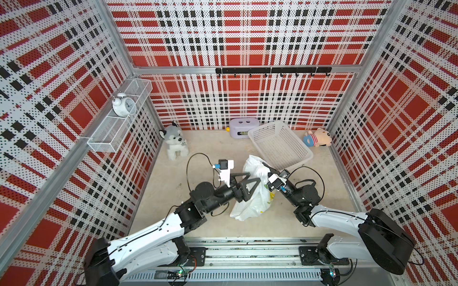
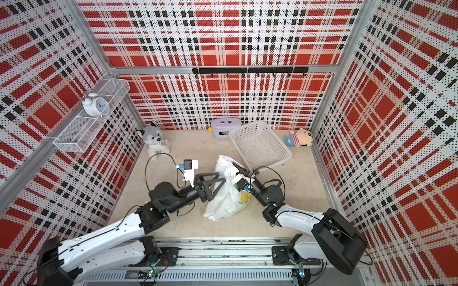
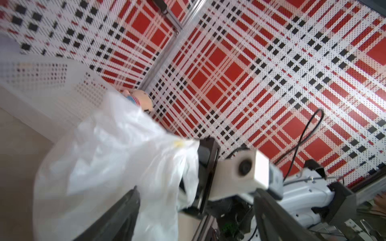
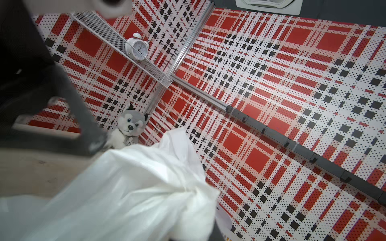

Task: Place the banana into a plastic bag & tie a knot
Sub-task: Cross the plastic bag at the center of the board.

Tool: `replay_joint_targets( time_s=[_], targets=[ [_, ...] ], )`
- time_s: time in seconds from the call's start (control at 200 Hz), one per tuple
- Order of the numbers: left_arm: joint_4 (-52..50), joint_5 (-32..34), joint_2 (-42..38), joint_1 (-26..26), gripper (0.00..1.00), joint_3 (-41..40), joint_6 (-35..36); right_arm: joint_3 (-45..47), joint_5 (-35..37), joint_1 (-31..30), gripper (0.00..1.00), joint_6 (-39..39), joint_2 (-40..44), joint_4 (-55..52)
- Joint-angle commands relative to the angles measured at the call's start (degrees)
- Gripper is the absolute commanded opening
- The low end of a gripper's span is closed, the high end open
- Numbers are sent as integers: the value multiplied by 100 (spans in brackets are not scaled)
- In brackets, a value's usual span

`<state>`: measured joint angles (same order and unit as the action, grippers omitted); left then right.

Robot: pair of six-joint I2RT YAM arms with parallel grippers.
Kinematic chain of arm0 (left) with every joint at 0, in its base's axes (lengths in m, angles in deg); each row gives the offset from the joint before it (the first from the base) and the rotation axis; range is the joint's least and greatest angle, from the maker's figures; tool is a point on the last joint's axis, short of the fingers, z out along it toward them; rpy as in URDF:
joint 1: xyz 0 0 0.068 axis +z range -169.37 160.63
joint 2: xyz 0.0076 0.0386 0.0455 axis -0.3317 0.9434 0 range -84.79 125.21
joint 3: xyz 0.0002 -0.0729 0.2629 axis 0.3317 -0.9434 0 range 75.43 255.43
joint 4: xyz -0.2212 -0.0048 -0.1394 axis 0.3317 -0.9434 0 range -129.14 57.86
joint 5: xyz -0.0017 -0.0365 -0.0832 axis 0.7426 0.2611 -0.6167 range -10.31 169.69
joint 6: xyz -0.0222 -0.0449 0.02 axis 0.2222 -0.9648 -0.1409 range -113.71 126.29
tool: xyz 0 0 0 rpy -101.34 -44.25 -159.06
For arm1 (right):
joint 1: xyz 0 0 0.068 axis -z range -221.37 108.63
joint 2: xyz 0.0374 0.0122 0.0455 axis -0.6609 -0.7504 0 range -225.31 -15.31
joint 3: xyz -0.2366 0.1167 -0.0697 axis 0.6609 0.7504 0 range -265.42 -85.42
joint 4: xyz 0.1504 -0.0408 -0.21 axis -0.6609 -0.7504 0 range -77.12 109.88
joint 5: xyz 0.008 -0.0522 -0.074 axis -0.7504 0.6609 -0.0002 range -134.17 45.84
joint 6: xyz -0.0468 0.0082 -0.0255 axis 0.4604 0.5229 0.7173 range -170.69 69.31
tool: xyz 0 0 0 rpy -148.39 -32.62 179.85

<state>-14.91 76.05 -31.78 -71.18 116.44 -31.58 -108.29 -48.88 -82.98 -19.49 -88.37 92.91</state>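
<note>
The plastic bag (image 1: pixel 250 198), thin, white and crinkled, stands bunched mid-floor in both top views, its upper part (image 2: pixel 224 164) lifted. My right gripper (image 1: pixel 264 165) is shut on the gathered film near the bag's top; in the right wrist view the bunched bag (image 4: pixel 135 198) covers its jaws. Whether that gather is the knot I cannot tell. My left gripper (image 1: pixel 255 177) is open beside the bag, its black fingers (image 3: pixel 125 210) wide apart with film lying against one. Yellow-green patches (image 2: pixel 244 196) show on the bag's right side. The banana itself is hidden.
A white mesh basket (image 1: pixel 280 146) lies just behind the bag. A husky plush (image 1: pixel 174 143) sits at the back left, a bear plush (image 1: pixel 318 140) at the back right, and a lilac box (image 1: pixel 243 127) with a small yellow ball (image 1: pixel 227 129) by the rear wall.
</note>
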Motion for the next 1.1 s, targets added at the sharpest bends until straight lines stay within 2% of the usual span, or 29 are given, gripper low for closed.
replay_joint_targets(
  time_s=[0.0, 0.065, 0.13, 0.261, 0.371, 0.481, 0.601, 0.857, 1.097],
  targets=[
    [-1761, 342, 153, 419, 78, 932, 538, -72, 8, 12, 0, 408, 130, -121],
    [-2196, 299, 460, 731, 70, 1558, 724, -116, -11, 12, 0, 530, 216, -295],
    [-2514, 403, 778, 877, 70, 2073, 924, -143, -30, 12, 0, 602, 290, -411],
    [-3195, 430, 1687, 900, 74, 2886, 1285, -138, -74, 12, 0, 655, 418, -512],
    [-3228, 205, 2236, 871, 81, 3093, 1361, -121, -76, 3, 0, 733, 425, -532],
    [-3166, 28, 2527, 725, 82, 3169, 1399, -112, -61, -2, 0, 789, 433, -522],
    [-3178, 36, 2544, 611, 78, 3015, 1334, -121, 32, 0, 0, 844, 391, -457],
    [-3144, 204, 1831, 630, 78, 2150, 980, -82, 58, 1, 0, 813, 358, -231],
    [-2481, -437, 1299, 797, 75, 1205, 560, -71, -79, 1, 0, 366, 295, 275]
  ],
)
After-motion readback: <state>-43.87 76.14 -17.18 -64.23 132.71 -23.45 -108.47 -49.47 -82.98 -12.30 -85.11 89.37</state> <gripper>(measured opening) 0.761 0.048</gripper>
